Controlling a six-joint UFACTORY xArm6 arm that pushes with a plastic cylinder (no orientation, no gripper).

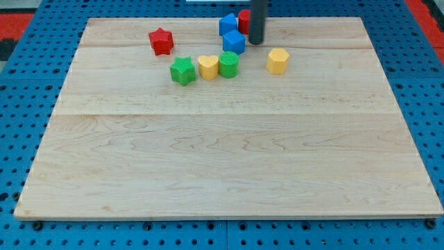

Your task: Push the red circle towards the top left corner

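The red circle sits near the view's top edge of the wooden board, mostly visible just left of my rod. My tip rests on the board just right of and below the red circle, touching or nearly touching it. A blue block lies directly left of the red circle. A blue cube lies just left of my tip.
A red star lies toward the top left. A green star, a yellow heart and a green cylinder form a row below the blue blocks. A yellow hexagon lies below right of my tip.
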